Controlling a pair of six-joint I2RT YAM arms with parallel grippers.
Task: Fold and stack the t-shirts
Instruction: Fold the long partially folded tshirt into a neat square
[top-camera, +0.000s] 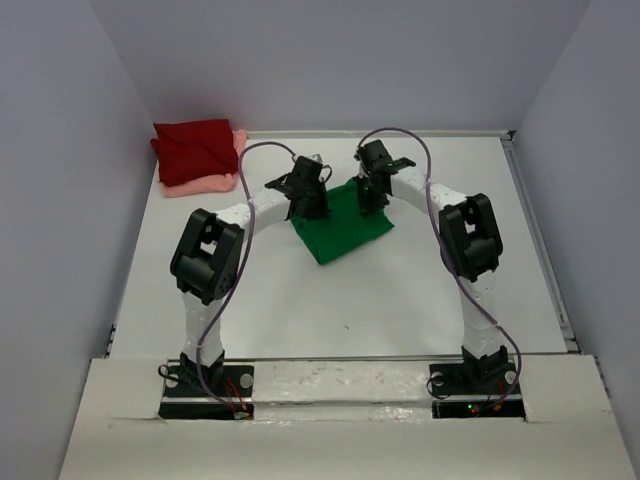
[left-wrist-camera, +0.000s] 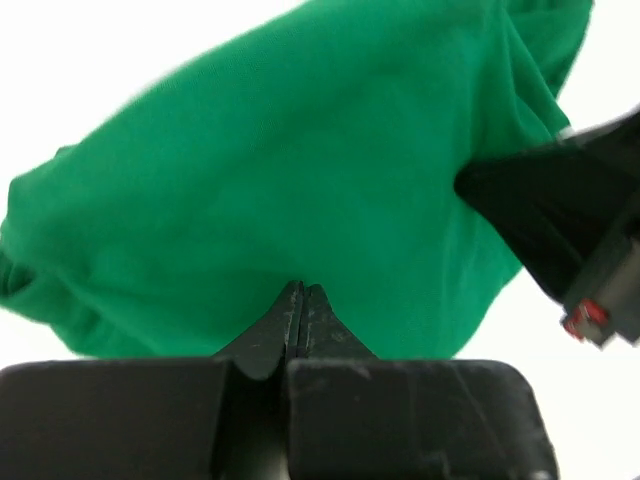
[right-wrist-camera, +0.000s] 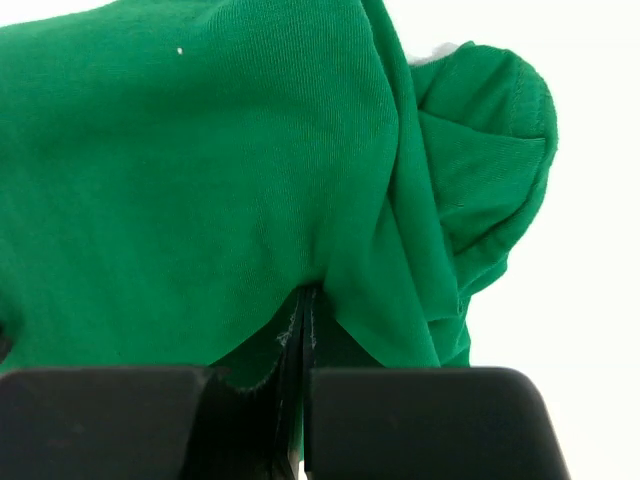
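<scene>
A bright green t-shirt (top-camera: 345, 228) lies folded on the white table in the middle. My left gripper (top-camera: 316, 210) is a short way in from its left edge and my right gripper (top-camera: 372, 202) a short way in from its right edge. In the left wrist view the left gripper (left-wrist-camera: 302, 290) is shut, tips pinched into the green t-shirt (left-wrist-camera: 280, 180). In the right wrist view the right gripper (right-wrist-camera: 308, 292) is shut on the green t-shirt (right-wrist-camera: 200, 180), whose cloth bunches round the tips. A dark red t-shirt (top-camera: 197, 148) lies folded on a salmon pink t-shirt (top-camera: 205, 184) at the back left.
Grey walls close the table (top-camera: 400, 300) in on the left, back and right. The right arm's gripper body (left-wrist-camera: 560, 220) shows at the right of the left wrist view, close beside the cloth. Purple cables loop over both arms.
</scene>
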